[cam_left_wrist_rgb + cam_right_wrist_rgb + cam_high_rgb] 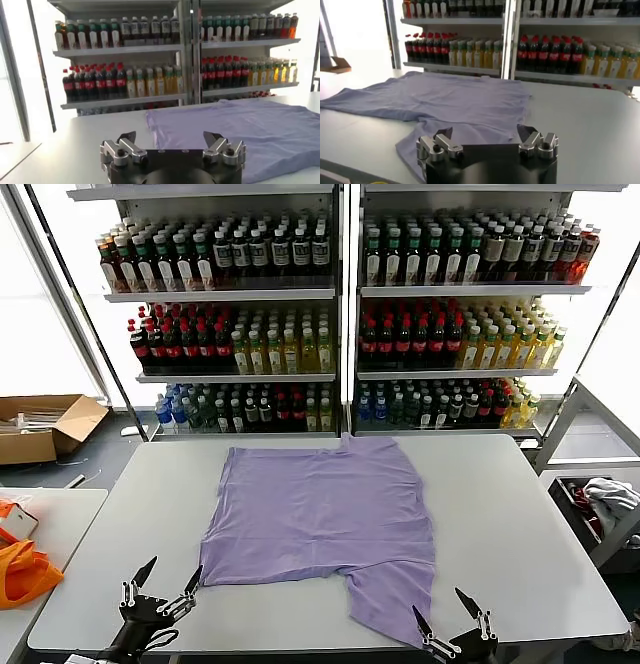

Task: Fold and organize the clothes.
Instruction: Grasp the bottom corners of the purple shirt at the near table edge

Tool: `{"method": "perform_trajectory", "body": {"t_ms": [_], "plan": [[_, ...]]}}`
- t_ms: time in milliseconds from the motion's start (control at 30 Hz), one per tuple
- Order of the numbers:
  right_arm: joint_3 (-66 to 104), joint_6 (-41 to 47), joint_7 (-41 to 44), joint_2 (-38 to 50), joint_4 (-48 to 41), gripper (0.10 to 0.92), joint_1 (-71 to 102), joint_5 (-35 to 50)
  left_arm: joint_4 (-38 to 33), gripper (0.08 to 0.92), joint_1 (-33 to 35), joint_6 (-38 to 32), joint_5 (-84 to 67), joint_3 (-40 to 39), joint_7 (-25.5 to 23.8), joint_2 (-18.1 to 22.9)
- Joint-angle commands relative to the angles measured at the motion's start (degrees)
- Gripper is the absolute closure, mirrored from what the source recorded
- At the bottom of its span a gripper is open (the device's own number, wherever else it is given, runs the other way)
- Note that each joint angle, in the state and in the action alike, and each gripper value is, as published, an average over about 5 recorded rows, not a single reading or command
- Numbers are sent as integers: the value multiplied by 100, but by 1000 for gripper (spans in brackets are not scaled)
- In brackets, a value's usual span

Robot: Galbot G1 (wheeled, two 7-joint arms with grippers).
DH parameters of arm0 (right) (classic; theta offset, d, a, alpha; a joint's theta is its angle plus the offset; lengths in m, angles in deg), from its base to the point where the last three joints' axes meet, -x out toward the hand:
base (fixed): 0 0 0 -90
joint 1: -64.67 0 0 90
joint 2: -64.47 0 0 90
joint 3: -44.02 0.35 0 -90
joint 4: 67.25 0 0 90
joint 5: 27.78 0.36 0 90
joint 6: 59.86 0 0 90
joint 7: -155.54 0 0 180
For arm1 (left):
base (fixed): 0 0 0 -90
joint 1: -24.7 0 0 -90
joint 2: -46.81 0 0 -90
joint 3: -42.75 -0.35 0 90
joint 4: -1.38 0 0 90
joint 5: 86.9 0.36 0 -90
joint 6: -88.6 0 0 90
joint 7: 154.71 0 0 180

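One T-shirt (320, 519): lavender, spread on grey table (520, 514).
Left gripper (165, 586): spread, empty, near edge.
Right gripper (450, 616): spread, beside sleeve.
Head view only: orange fabric (22, 569), perhaps a bag.

Bright backlight behind shelves (340, 304) (windows blown out), soft shadows, sharp

No readable text, bottle labels (290, 254) on the shelves too small to make out
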Motion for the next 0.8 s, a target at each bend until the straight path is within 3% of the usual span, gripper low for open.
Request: {"method": "perform_trajectory", "body": {"t_ms": [33,633,800], "plan": [[-307,595,-397,-12,27,203,11,-78,89,177,-22,200,-4,-187,79,-140],[-941,762,-372,-379,-323,205,-378,-633,839,177,-782,662,-841,-574,131,-668],[-1035,838,-428,-414,-390,309,-480,-603,957,210,-934,691,-905,-728,127,-751]]}}
